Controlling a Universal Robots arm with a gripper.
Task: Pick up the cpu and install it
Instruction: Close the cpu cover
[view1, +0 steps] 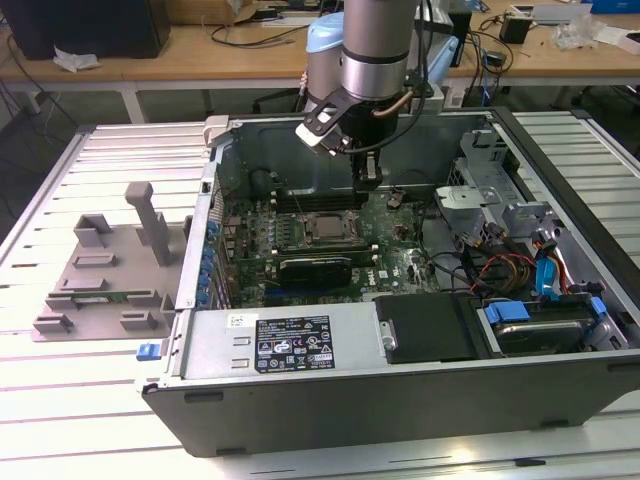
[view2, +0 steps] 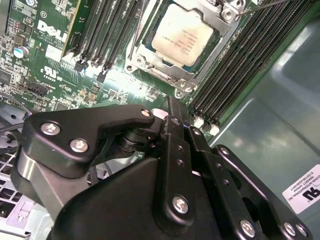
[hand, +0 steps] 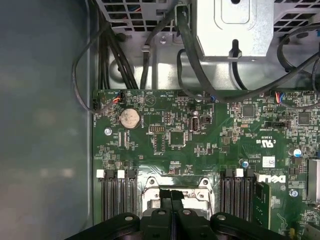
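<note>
Silvery cpu (view2: 182, 35) is seated in the socket frame (view2: 155, 75); tool (hand: 171, 194) is seen closed, empty, near it.

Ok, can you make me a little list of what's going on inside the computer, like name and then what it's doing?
chip: silvery square, lying flat in its socket
board: green, under the socket
fingers: shut, holding nothing, close to the chip, not touching it
arm: reaching down into the open computer case
</note>
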